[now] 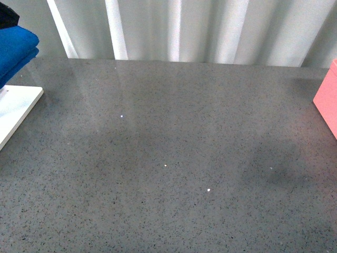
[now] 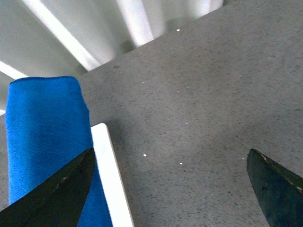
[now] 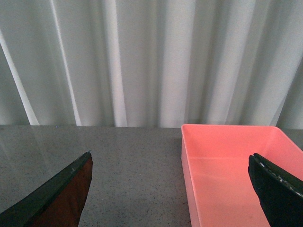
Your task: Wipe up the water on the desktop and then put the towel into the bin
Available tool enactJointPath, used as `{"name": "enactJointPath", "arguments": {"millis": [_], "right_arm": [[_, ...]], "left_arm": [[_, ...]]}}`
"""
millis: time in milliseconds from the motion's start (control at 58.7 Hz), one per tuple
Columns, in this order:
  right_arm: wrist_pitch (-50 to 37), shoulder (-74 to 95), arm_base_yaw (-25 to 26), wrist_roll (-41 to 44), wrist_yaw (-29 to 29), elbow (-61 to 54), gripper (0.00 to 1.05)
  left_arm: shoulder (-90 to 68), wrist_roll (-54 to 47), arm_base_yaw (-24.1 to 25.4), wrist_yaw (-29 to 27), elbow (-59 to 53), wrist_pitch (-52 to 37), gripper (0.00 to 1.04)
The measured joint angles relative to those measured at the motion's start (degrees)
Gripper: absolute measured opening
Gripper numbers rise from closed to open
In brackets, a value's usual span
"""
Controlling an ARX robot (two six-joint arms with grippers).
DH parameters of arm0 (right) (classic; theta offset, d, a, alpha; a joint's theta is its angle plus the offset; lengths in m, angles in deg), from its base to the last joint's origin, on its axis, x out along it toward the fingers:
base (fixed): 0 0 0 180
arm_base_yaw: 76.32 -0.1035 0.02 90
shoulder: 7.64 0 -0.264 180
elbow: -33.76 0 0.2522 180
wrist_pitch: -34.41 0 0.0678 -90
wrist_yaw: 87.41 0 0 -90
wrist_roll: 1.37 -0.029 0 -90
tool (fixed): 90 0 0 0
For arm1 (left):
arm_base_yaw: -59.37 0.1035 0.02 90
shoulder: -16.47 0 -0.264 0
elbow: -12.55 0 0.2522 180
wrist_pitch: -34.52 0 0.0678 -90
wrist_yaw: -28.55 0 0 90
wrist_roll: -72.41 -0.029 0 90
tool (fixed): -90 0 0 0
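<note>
The blue towel [image 1: 15,50] lies folded at the far left on a small white board [image 1: 16,108]; it also shows in the left wrist view [image 2: 45,127]. The dark-grey speckled desktop [image 1: 174,158] fills the front view, with a few tiny bright specks [image 1: 209,190] on it. The pink bin [image 1: 327,100] stands at the right edge and shows empty in the right wrist view [image 3: 232,165]. My left gripper [image 2: 170,158] is open above the desktop beside the towel. My right gripper [image 3: 170,163] is open, facing the bin's near wall. Only the tip of my left gripper shows in the front view.
White curtains [image 1: 174,29] hang behind the desktop's far edge. The white board [image 2: 111,175] runs along the towel's side in the left wrist view. The dark tip of my left gripper shows above the towel at the far left.
</note>
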Motion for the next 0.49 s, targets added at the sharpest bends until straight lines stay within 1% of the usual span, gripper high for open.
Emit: {"name": "enactJointPath", "arguments": {"millis": [153, 221, 324, 375, 494], "right_arm": [[0.0, 0.0, 0.0, 0.0, 0.0, 0.0, 0.98], [0.0, 0.0, 0.0, 0.0, 0.0, 0.0, 0.98], [0.0, 0.0, 0.0, 0.0, 0.0, 0.0, 0.98], [0.0, 0.0, 0.0, 0.0, -0.02, 0.0, 0.98], [0.0, 0.0, 0.0, 0.0, 0.0, 0.0, 0.98]], "left_arm": [[-15.98, -1.14, 4.59, -3.8, 16.96, 8.59, 0.98], [-23.26, 1.09, 6.78, -5.44, 25.4, 14.95, 0.98], [-30.56, 4.7, 8.94, -5.95, 34.53, 19.93, 0.98], [-33.64, 6.27, 10.1, -6.43, 38.34, 21.0, 0.98], [-36.87, 6.86, 11.89, -8.59, 42.16, 19.12, 0.98]]}}
